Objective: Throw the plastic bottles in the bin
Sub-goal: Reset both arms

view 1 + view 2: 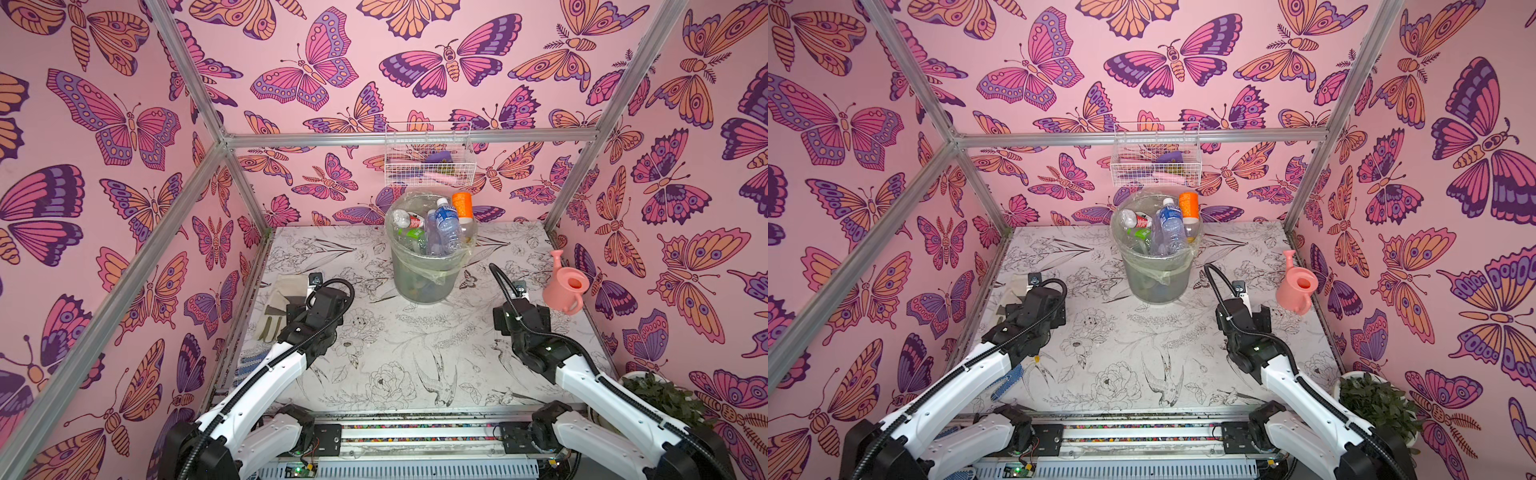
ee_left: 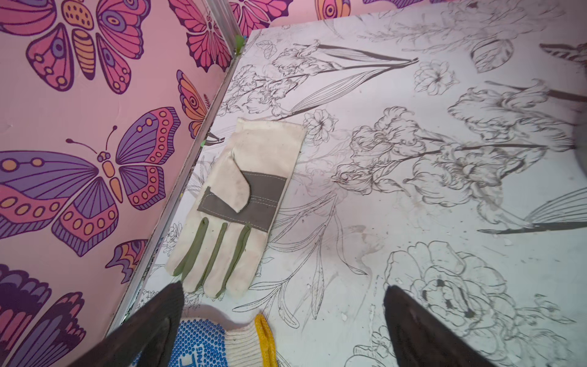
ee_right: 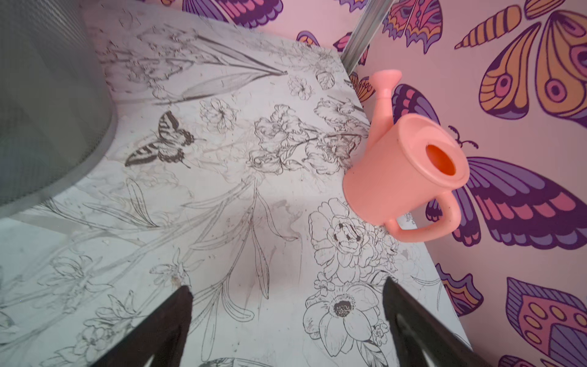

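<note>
My left tool (image 2: 284,288) and right tool (image 3: 287,286) hang with jaws wide and nothing between them, over the table (image 1: 415,345), one to each side. Ahead and between them stands the bin (image 1: 419,286), its wall nearer my right tool, I judge. The plastic bottles (image 1: 446,224) are heaped inside it, several leaning upright above the rim. I see no bottle lying on the table for either arm.

Pink butterfly-print walls (image 1: 332,54) enclose the tabletop (image 1: 395,345) on three sides; its white surface bears black line-drawn flowers and birds, visibly soiled, with aluminium frame rails (image 1: 332,140) and a white wire basket (image 1: 399,174) above its far edge.
</note>
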